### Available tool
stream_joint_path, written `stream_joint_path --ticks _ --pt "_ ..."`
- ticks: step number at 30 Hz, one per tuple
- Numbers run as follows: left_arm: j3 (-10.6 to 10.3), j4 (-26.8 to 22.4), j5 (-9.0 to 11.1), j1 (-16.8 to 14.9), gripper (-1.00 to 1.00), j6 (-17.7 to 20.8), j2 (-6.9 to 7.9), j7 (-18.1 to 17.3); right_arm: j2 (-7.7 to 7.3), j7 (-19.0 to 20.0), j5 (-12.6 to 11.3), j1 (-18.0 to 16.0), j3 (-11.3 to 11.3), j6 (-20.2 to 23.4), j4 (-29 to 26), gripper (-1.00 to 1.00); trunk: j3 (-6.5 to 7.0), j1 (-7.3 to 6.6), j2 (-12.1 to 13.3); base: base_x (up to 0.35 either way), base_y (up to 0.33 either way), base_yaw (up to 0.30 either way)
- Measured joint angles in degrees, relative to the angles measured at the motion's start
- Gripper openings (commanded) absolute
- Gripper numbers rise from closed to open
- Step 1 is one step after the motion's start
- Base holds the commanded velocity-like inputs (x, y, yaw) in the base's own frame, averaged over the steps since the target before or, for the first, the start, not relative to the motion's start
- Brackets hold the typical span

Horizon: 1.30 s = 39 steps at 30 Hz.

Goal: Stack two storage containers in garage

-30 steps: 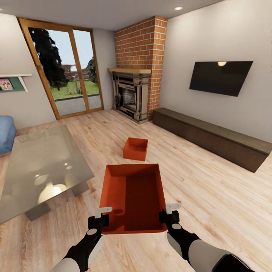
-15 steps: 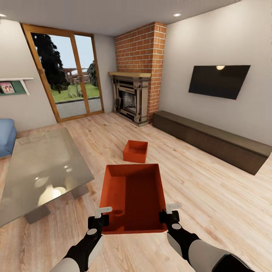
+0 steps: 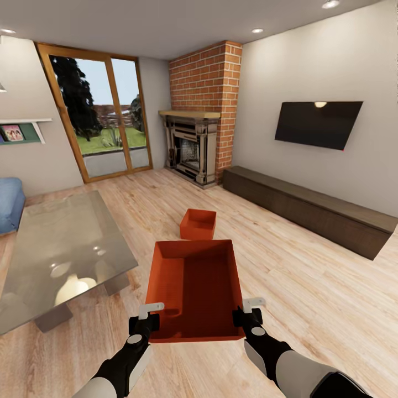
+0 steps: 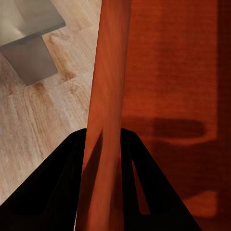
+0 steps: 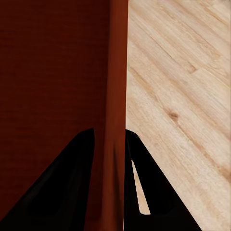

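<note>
- Your left gripper (image 3: pixel 148 316) sits at the lower left of the head frame, its fingers (image 4: pixel 72 183) pinched on the side wall of the held container (image 3: pixel 194 287); the left wrist picture shows the orange wall running straight between the two dark fingers.
- Your right gripper (image 3: pixel 247 313) at the lower centre-right does the same on the opposite wall, one finger (image 5: pixel 77 187) inside the box and one outside over the planks.
- So you have the first of the two storage containers carried between both arms, open side up, in the lower middle of the head frame, and it looks to be clear of the wood-plank flooring (image 3: pixel 309 287).
- The second container (image 3: pixel 198 224) rests on the planks just above the held one in the frame, near centre, untouched and apart from it.
- You are in the living room: glass table (image 3: pixel 61 254) at left, glass doors (image 3: pixel 97 127) upper left, brick fireplace (image 3: pixel 202 121) upper centre, low dark cabinet (image 3: pixel 315 213) at right under a wall screen (image 3: pixel 319 122).
- By my judgement the task is early: one box is gripped, none delivered.
- What is left for you: drive this box to the garage, set it on the grey floor, come back for the second and stack it on top.
</note>
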Motion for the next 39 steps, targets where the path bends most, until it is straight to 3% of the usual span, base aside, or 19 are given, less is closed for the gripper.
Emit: stream_joint_path --ticks 39 --pt "-0.7 0.0 0.7 0.0 -1.0 0.0 0.0 0.4 -0.14 0.1 0.1 0.0 0.0 0.1 -0.1 -1.0 3.5 0.0 0.0 0.0 0.0 0.0"
